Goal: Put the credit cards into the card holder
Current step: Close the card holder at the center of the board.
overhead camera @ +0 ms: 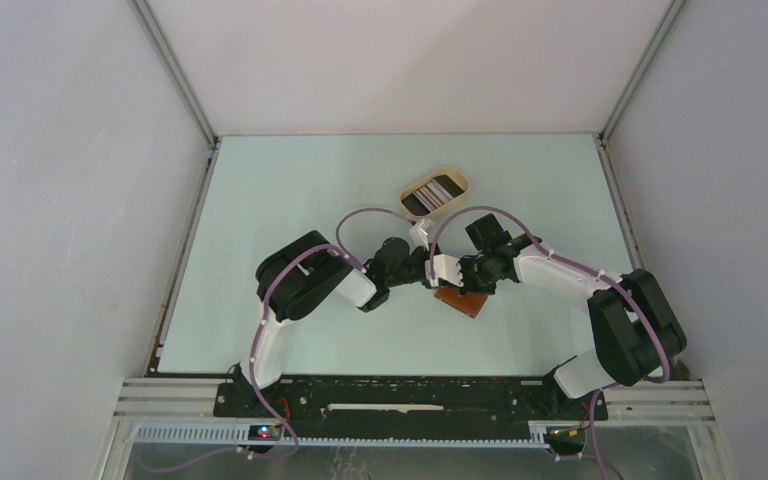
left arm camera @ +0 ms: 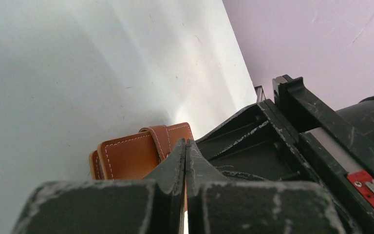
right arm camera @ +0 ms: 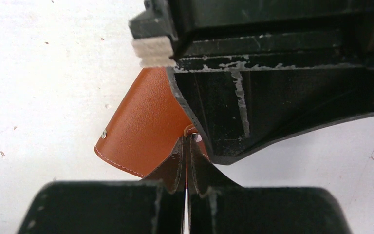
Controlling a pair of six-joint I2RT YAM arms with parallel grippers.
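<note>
Card holder [left arm camera: 131, 156] lies just beside closed left claw [left arm camera: 185, 146] and right claw [right arm camera: 187, 141].

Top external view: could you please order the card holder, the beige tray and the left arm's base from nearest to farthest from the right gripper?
1. card holder, just beside the right gripper, on its near side.
2. beige tray, behind it, toward the far wall.
3. left arm's base, at the near left edge.

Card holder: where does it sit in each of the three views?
Top external: card holder at centre, just below the right gripper.
Left wrist: lower centre-left, behind that camera's shut fingers.
Right wrist: centre-left, just above that camera's shut fingers.
Shared landmark: the pale table under it.
</note>
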